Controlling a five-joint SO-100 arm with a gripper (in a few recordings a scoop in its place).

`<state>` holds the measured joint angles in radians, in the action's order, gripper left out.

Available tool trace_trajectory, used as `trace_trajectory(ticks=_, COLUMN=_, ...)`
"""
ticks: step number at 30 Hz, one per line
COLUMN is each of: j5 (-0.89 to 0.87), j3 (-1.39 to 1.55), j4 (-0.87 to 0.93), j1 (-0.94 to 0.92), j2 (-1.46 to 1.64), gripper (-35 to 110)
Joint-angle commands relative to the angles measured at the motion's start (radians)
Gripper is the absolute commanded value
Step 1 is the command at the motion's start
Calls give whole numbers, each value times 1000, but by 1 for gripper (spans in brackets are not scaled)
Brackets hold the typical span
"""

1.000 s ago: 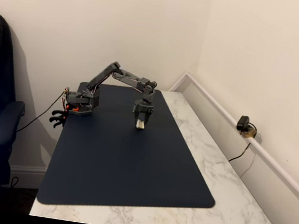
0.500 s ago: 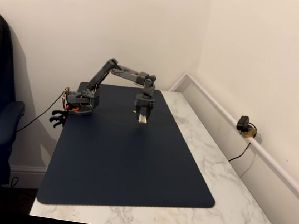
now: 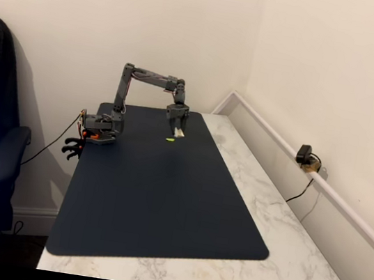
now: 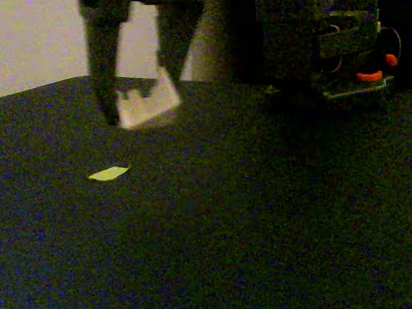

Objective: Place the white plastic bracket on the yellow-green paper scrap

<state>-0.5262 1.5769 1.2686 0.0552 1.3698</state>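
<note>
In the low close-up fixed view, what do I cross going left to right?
yellow-green paper scrap lying flat on the dark mat → white plastic bracket held up off the mat in the gripper → the arm's base with orange parts.

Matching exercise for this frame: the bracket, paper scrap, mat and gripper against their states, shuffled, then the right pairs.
1. white plastic bracket
2. yellow-green paper scrap
3. dark mat
4. gripper

A. covers part of the marble table
B. lies flat and bare on the mat
C. held above the mat
D. shut around a small white part

Pairs: 1-C, 2-B, 3-A, 4-D
</note>
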Motion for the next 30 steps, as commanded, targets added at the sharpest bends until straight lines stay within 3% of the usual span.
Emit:
trace_trajectory(ticks=1, j5=-46, j3=44, j4=-38, j1=-46, j2=100, gripper=0)
trace_trajectory(ticks=30, j5=-48, j3=152, j4=-146, j1=-225, j2=-6, gripper=0)
